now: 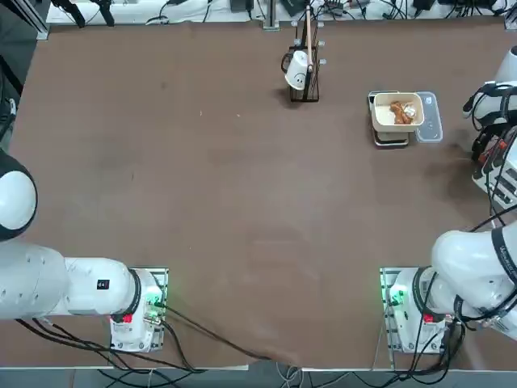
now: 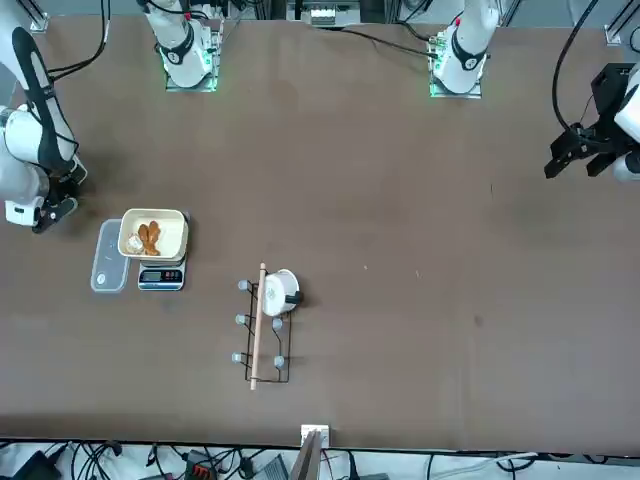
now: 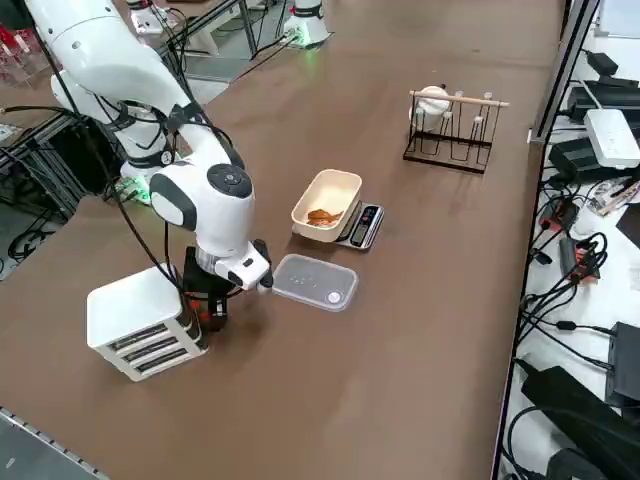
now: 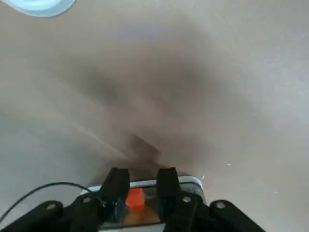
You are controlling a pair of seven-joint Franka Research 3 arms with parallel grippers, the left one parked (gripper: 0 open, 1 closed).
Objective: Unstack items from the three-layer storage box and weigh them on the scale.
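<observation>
The digital kitchen scale (image 3: 367, 227) lies on the bench (image 1: 242, 202) and carries the cream square bowl (image 1: 382, 113), which holds brown bread-like pieces (image 2: 149, 236) and one pale, wrapped-looking piece (image 1: 410, 111). A clear plastic lid (image 3: 315, 282) lies just to the right of the scale. Farther right of it, and nearer the arm bases, the white three-layer storage box (image 3: 150, 312) stands upright, with the right hand (image 4: 143, 187) at its side. The hand is partly open, fingers apart around the box's orange-red tab (image 4: 135, 198); whether they touch it, I cannot tell. Left of the scale, well apart, a dark wire rack (image 3: 450, 142) bears a white mug (image 1: 297, 70).
</observation>
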